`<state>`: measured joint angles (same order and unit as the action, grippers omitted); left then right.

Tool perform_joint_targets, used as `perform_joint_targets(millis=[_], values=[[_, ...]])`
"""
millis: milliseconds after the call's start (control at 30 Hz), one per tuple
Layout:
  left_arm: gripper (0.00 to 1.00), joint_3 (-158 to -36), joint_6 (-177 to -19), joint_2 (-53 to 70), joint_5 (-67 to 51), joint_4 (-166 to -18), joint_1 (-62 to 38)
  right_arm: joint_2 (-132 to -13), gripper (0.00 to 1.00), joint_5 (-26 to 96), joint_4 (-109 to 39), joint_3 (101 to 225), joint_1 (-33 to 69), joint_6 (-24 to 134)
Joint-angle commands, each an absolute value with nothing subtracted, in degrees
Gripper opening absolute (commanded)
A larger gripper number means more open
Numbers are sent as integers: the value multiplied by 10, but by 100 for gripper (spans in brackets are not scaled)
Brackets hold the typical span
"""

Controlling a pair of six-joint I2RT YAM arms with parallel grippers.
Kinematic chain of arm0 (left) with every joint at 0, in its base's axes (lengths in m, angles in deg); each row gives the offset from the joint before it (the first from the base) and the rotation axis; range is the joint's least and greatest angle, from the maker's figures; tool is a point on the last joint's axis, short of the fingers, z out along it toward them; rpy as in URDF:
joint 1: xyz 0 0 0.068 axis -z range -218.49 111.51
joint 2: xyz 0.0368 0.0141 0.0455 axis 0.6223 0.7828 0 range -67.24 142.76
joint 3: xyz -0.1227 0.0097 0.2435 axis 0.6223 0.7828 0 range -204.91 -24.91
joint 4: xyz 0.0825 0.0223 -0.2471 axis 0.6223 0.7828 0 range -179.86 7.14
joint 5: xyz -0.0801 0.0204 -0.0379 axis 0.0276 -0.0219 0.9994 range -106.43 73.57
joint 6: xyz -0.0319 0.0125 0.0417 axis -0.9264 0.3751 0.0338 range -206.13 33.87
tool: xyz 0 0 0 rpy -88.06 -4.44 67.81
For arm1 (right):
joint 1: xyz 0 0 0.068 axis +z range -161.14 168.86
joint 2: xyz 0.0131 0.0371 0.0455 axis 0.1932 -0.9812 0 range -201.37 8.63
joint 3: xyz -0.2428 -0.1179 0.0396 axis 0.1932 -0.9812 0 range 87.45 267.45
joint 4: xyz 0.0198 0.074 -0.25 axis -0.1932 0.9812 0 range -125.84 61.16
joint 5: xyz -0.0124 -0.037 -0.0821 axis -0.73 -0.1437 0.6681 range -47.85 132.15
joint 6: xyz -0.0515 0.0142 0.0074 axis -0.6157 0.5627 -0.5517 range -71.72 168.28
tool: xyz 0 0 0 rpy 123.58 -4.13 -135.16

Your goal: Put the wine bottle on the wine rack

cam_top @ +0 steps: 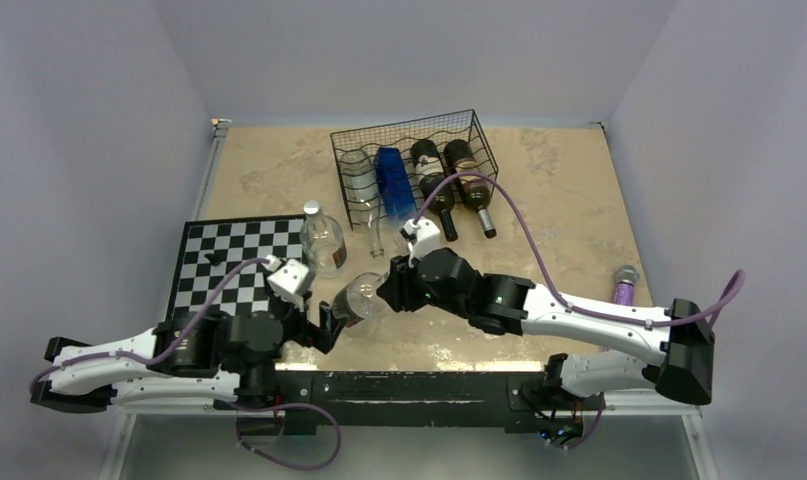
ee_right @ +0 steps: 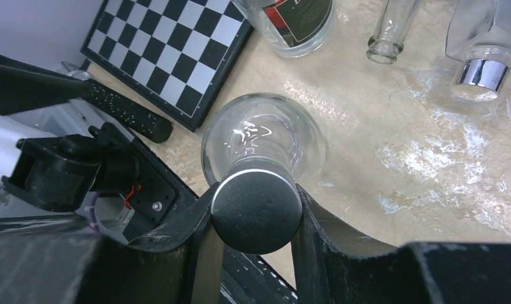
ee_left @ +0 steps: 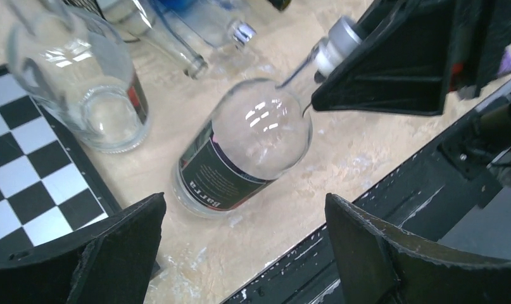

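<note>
A clear wine bottle [cam_top: 361, 298] with a dark label is held tilted over the beige table near the front edge. In the right wrist view its round body [ee_right: 265, 136] points away and its dark cap sits between my fingers. My right gripper [ee_right: 256, 209] is shut on the cap end of the neck. My left gripper [ee_left: 244, 201] stands wide open just short of the bottle's base [ee_left: 214, 183], touching nothing. The black wire wine rack [cam_top: 459, 128] stands at the back of the table, holding a clear bottle, a blue bottle and two dark bottles.
A black-and-white chessboard [cam_top: 234, 262] lies at the left. An upright clear bottle [cam_top: 322, 240] stands at its right edge, close to the held bottle. A purple-handled object [cam_top: 623, 285] lies at the right. The black front rail [cam_top: 429, 385] runs just below both grippers.
</note>
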<state>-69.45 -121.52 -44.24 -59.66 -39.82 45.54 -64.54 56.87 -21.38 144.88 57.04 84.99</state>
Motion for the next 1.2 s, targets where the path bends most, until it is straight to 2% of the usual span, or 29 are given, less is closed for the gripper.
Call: perform_joint_targets(millis=[0,233,467,1167], values=[[99,-660,-1256,-391,-555,-460,456,-599,0,486,-312,1331,567,866],[99,-613,-1309,-362,-543,-460,455,-501,0,435,-399,1188,566,909],[99,-574,-1332,-355,-539,-484,454,-450,0,437,-447,1084,566,931],[99,-615,-1418,-254,-602,-444,438,-544,0,522,-467,1057,568,912]])
